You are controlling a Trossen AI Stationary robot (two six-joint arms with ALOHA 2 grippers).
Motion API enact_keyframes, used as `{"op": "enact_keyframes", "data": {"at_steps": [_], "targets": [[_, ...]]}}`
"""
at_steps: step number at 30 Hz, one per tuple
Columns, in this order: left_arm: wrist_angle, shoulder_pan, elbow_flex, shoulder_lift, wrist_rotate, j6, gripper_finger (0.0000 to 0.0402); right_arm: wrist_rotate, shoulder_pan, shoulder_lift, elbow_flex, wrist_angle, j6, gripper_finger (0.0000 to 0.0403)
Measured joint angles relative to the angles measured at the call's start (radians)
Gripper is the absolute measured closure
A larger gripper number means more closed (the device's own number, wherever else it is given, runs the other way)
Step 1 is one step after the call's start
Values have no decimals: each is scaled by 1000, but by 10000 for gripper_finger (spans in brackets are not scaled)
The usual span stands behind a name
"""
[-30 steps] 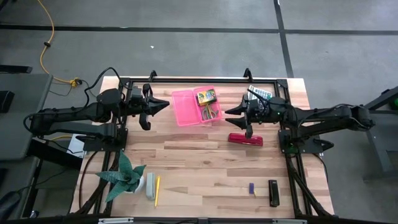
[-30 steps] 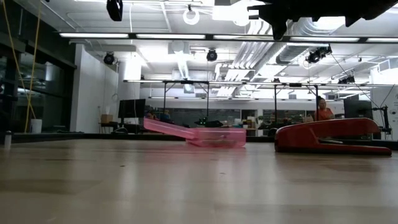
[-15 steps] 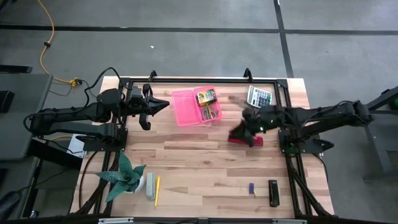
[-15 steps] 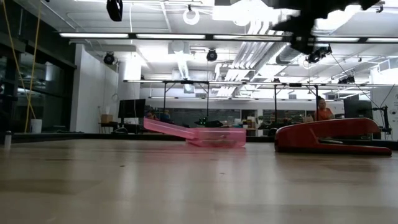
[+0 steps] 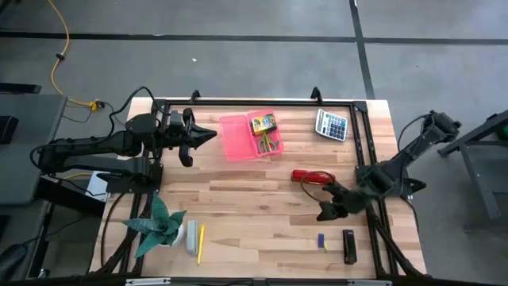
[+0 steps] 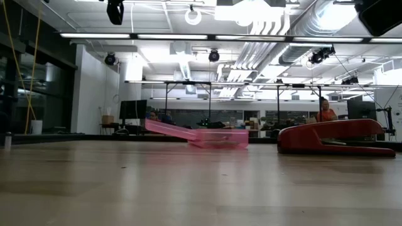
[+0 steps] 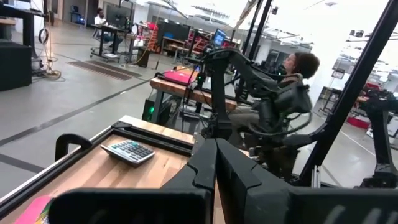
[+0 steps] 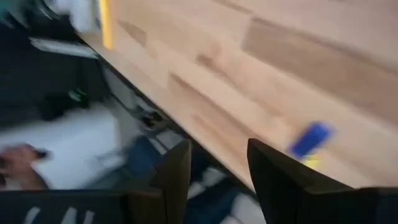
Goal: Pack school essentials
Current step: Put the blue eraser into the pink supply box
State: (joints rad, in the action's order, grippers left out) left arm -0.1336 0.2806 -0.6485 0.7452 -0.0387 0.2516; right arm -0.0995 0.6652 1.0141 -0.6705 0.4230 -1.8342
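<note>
Now | right tool (image 5: 329, 200) open over bare wood | blue piece (image 5: 321, 241) near table edge

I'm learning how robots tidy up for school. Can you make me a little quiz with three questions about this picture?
1. True or false: the crayon box lies in the pink case.
2. Which gripper is open: left gripper or right gripper?
3. What sits nearest the table's far right corner: A) plant B) calculator C) pencil?

Key: 1 true. 2 right; it hovers between the red stapler and the small blue piece, holding nothing. 3 B.
</note>
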Motion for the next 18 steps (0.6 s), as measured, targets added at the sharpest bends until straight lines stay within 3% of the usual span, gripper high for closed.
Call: {"op": "enact_keyframes", "data": {"at_steps": [3, 6, 11, 16, 18], "targets": [[7, 0, 0, 0, -2, -11, 401, -113, 71, 53, 0, -122, -154, 254], [7, 0, 0, 0, -16, -43, 401, -131, 90, 108, 0, -172, -191, 254], [6, 0, 0, 0, -37, -46, 402, 76, 90, 215, -45, -126, -412, 254], [7, 0, 0, 0, -40, -67, 402, 234, 87, 364, -164, 133, -508, 254], [7, 0, 0, 0, -40, -72, 401, 251, 86, 423, -203, 215, -535, 254]]}}
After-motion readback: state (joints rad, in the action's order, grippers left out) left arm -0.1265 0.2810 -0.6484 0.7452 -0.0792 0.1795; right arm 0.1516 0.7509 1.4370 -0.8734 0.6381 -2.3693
